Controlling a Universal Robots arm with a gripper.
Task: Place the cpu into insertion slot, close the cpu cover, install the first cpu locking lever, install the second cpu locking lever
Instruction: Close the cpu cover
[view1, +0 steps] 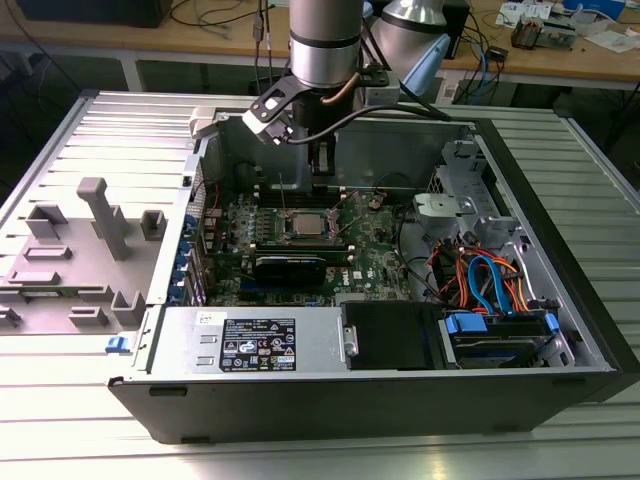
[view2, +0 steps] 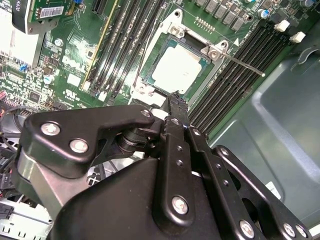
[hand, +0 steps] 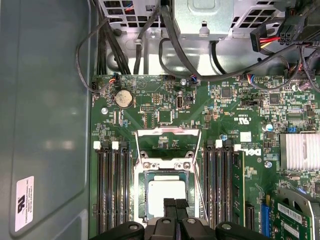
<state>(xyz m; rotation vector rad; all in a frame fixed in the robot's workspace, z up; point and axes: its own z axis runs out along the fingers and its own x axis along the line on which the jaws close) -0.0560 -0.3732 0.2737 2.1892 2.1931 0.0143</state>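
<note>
You find the fingers (hand: 169, 206) pressed together on nothing, the gripper (hand: 175, 202) hanging close over the chip (hand: 160, 191), chip lying flat in its socket (hand: 139, 200), cover (hand: 168, 133) tilted open beside it, green board (hand: 150, 107) all round.

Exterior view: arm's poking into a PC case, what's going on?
A Universal Robots arm's gripper hangs inside the open PC case, directly over the insertion slot on the green motherboard. The cpu already sits in the slot. The gripper's fingers are together and hold nothing. The cpu cover looks swung back open, and a locking lever sticks out unlatched.
</note>
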